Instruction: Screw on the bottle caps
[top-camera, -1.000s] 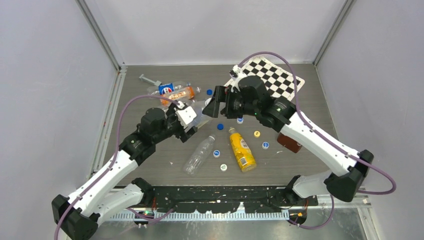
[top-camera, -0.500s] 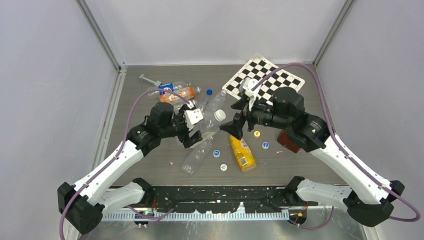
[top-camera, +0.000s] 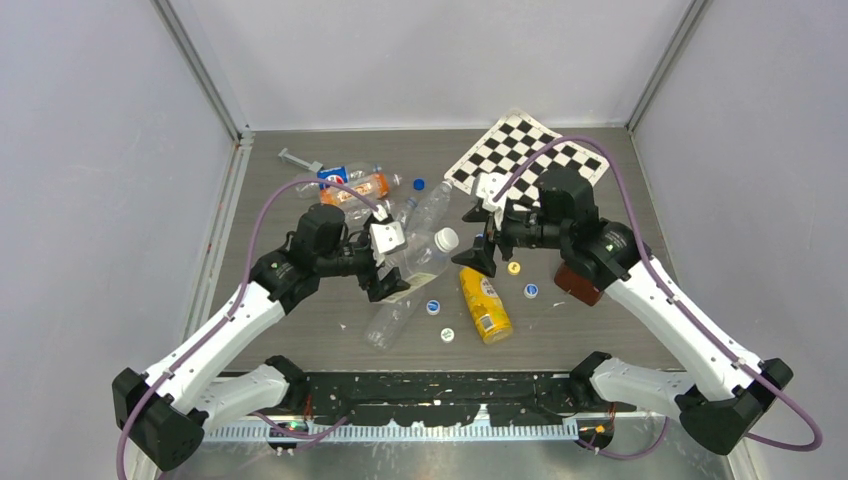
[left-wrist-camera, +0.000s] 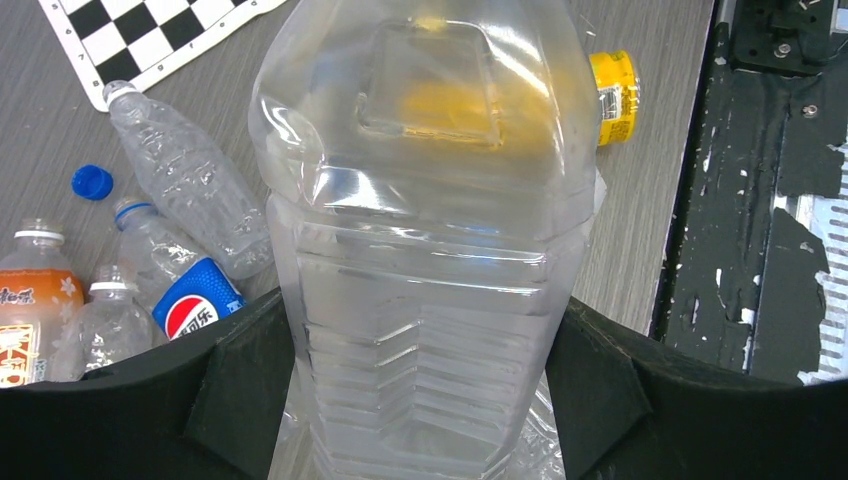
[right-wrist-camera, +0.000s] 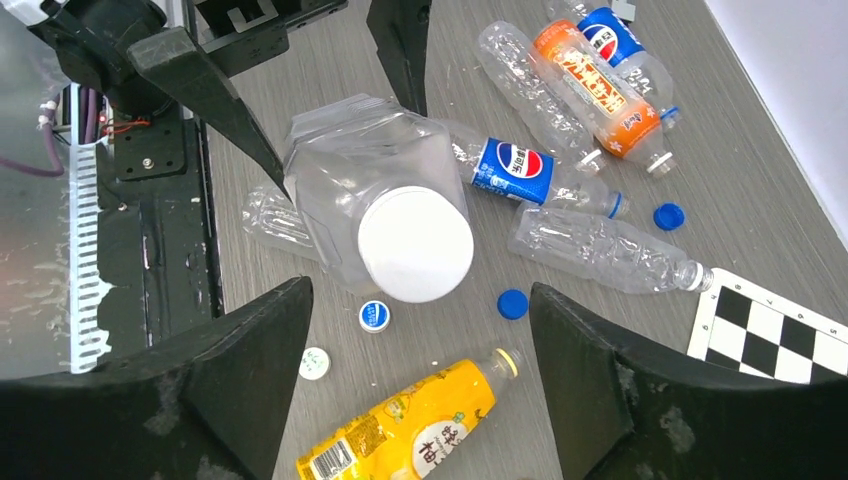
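My left gripper (top-camera: 385, 268) is shut on the wide squarish clear bottle (top-camera: 418, 255), its black fingers (left-wrist-camera: 240, 390) pressed on both sides of the ribbed body (left-wrist-camera: 430, 250). The bottle is held off the table, tilted, and a broad white cap (right-wrist-camera: 415, 243) sits on its mouth (top-camera: 447, 238). My right gripper (top-camera: 471, 240) faces that cap from a short way off, open and empty (right-wrist-camera: 415, 390). A slim clear bottle (top-camera: 390, 315) lies under the held one, and another (right-wrist-camera: 600, 245) lies further back. Loose caps (right-wrist-camera: 374, 315) (right-wrist-camera: 314, 363) (right-wrist-camera: 513, 303) dot the table.
A yellow drink bottle (top-camera: 483, 305) lies below my right gripper. Pepsi and orange-labelled bottles (top-camera: 350, 183) are heaped at the back left, with a blue cap (top-camera: 418, 184) beside them. A checkerboard (top-camera: 530, 150) lies at the back right and a brown object (top-camera: 578, 285) under my right arm.
My right gripper has drawn back to the right from the bottle's mouth, leaving the white cap showing on it. My left arm has shifted the bottle slightly toward the front.
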